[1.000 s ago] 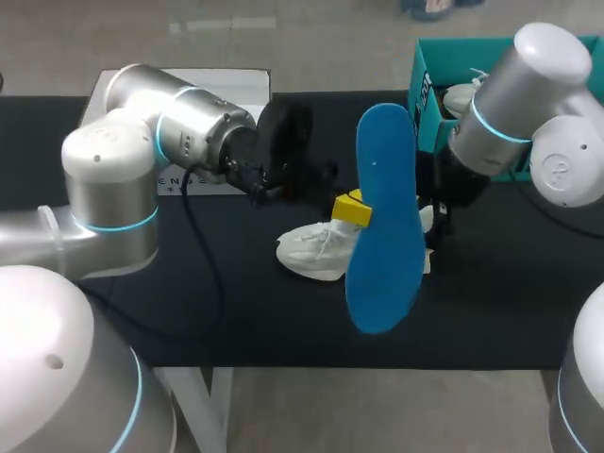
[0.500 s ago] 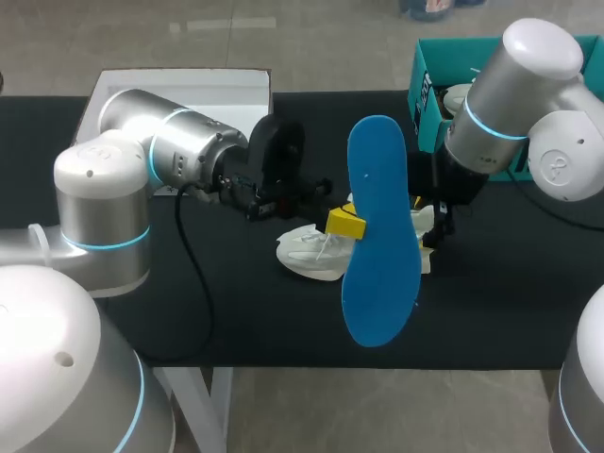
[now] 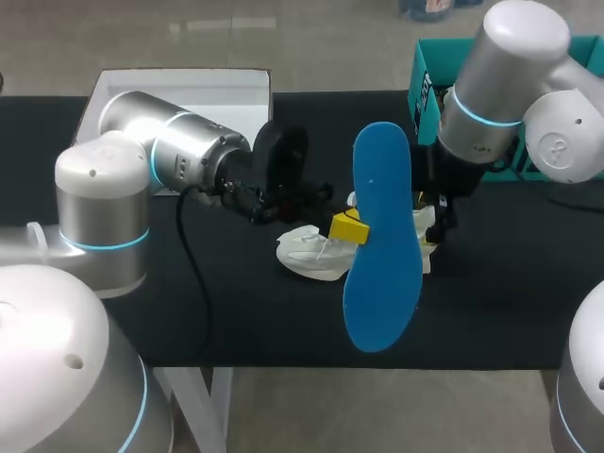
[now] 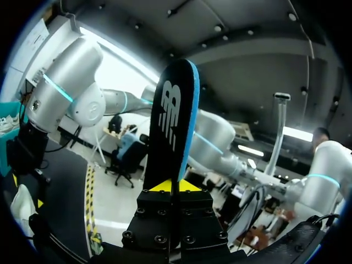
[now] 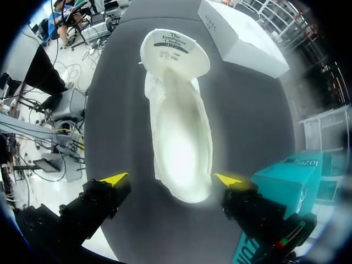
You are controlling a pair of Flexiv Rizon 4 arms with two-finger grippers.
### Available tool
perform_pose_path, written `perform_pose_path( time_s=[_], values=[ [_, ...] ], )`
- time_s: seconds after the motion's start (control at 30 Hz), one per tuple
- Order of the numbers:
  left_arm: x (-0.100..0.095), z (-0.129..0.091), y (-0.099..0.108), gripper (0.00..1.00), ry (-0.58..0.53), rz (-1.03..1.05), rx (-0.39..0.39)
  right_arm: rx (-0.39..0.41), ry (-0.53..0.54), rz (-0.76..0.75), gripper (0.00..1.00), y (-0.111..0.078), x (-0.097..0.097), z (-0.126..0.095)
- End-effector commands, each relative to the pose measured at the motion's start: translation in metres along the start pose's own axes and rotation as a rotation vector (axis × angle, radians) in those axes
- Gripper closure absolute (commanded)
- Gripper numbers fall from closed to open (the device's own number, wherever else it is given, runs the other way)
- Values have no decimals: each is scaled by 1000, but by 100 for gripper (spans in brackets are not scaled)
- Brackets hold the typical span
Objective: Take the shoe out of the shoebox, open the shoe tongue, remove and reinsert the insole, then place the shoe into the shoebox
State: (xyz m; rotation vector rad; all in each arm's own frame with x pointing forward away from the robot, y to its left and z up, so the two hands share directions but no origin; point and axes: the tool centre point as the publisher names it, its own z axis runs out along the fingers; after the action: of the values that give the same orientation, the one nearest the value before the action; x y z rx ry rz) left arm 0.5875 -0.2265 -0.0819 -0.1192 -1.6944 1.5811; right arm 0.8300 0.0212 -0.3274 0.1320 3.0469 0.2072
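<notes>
So the blue insole (image 3: 382,236) is out of the shoe and up in the air, pinched at its edge by the left hand (image 4: 176,186). It's held on end, I'd guess so one end can be aimed back down into the opening. The white shoe (image 5: 179,137) lies opening-up on the black worktop (image 3: 236,311). The right hand (image 5: 171,179) hovers over it, fingers spread either side without gripping, probably ready to steady it. The teal shoebox (image 3: 422,74) sits at the far right, out of the way.
</notes>
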Motion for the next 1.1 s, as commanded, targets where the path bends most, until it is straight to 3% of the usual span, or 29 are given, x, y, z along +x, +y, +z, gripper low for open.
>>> perform_pose_path(
  time_s=[0.03, 0.5, 0.77, 1.1],
  values=[
    [1, 1, -1, 100, -1, 3, 0, 8, 6, 6, 0, 2, -2, -4],
    [1, 1, -1, 100, -1, 3, 0, 8, 6, 6, 0, 2, -2, -4],
    [1, 1, -1, 100, -1, 3, 0, 44, -39, 1, 0, 20, -33, 0],
    [1, 1, -1, 100, -1, 3, 0, 35, -52, -33, 0, 41, -60, 29]
  ],
)
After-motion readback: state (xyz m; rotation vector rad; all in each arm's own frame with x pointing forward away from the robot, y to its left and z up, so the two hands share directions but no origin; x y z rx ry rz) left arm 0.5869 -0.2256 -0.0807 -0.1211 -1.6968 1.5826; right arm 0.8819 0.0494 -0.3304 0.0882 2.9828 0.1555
